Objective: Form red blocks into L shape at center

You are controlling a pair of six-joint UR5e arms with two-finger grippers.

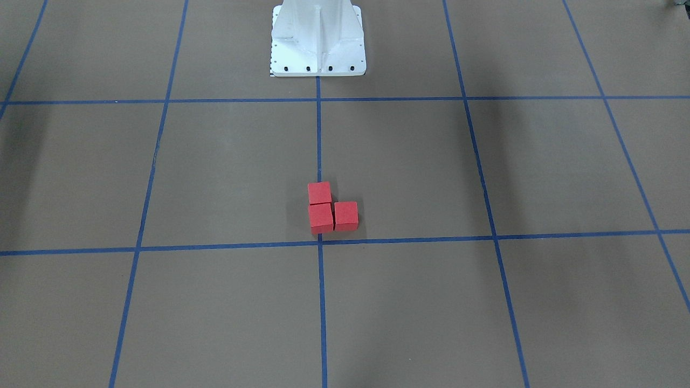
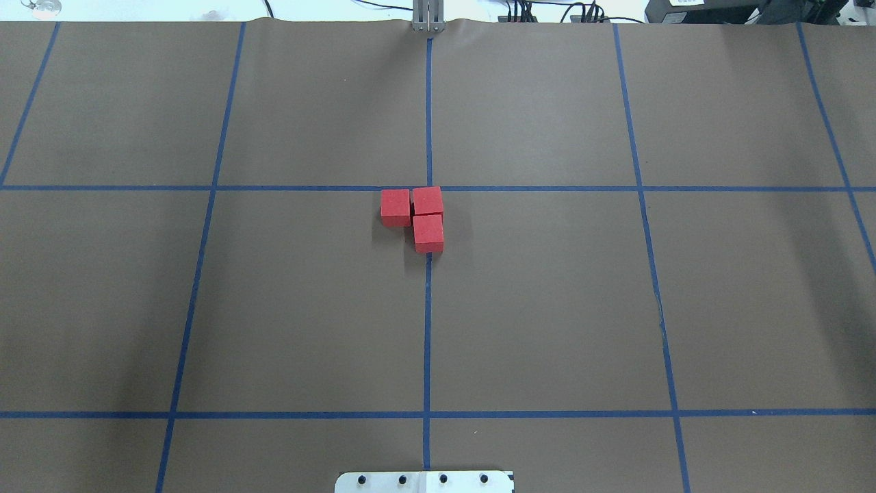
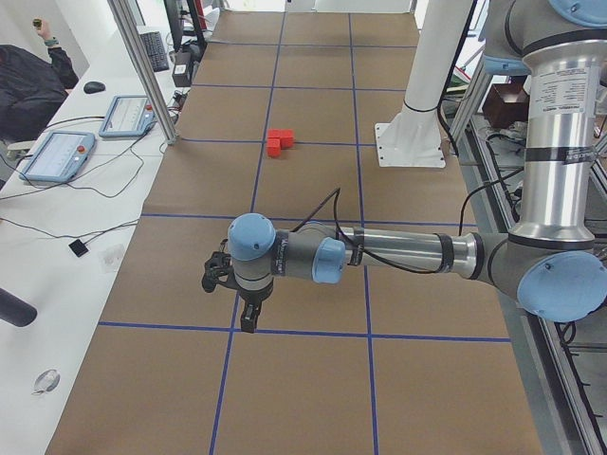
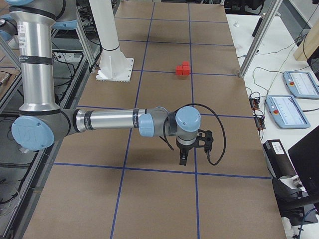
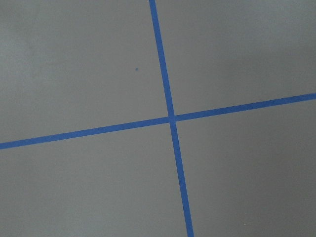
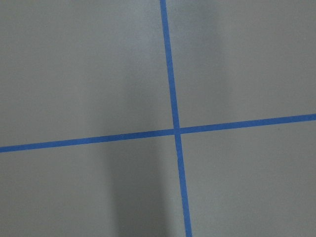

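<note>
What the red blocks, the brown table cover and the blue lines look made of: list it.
The red blocks: matte, evenly coloured faces, crisp edges, no shine; perhaps painted wood or dense foam, hard to say. The brown table cover: probably kraft paper, dull, with a wavy far edge. The blue lines: probably tape, thin flat strips crossing each other.

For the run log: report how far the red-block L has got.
Done: the three red blocks touch in an L beside the center crossing. In hand: nothing; left gripper and right gripper hang far from them. Left: perhaps nudging it onto the crossing.
</note>
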